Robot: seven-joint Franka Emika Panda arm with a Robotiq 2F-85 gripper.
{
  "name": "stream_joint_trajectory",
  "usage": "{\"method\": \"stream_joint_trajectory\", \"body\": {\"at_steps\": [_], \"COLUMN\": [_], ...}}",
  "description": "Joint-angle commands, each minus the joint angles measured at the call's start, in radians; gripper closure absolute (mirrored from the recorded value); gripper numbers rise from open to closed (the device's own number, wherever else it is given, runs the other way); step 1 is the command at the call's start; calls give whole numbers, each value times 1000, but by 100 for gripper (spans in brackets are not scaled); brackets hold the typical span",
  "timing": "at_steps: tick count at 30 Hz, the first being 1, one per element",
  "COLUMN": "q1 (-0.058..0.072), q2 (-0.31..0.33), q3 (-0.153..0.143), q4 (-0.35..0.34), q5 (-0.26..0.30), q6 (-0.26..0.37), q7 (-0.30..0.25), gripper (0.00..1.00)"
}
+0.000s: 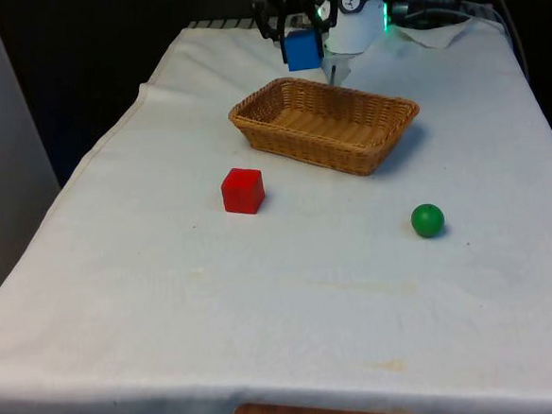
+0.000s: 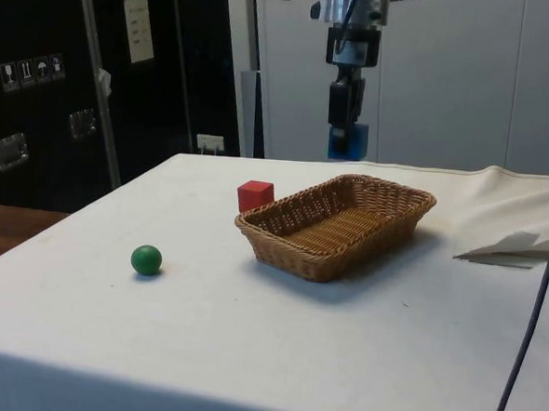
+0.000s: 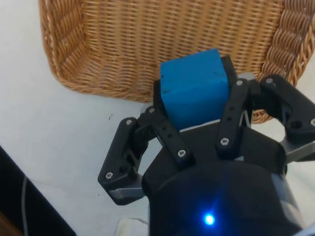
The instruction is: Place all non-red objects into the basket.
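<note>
A blue cube [image 1: 302,49] is seen beside a tan woven basket [image 1: 280,131]. A red cube [image 1: 243,190] and a green ball [image 1: 428,220] are set on the white-clothed worktop [image 1: 264,312].

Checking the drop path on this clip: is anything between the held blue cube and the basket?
Nothing visible. The pincer holds the blue cube in the air near the wicker basket's far rim; the basket is empty. The red cube and green ball sit on the cloth, off that path.

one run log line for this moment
gripper: shut on blue cube, raised at basket's far edge | basket: nothing inside | green ball: on cloth | red cube: on cloth
</note>
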Motion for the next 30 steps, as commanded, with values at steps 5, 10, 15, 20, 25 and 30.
{"method": "stream_joint_trajectory", "body": {"at_steps": [5, 10, 15, 20, 25, 30], "q1": [2, 1, 9, 10, 11, 10], "q2": [30, 68, 117, 147, 190, 230], "q3": [0, 0, 0, 2, 4, 8], "q4": [-8, -8, -26, -37, -53, -57], "q5": [4, 2, 32, 36, 39, 41], "q6": [37, 60, 139, 186, 253, 299], "q7": [-5, -4, -26, -30, -32, -31], "gripper": [95, 95, 95, 95, 95, 95]}}
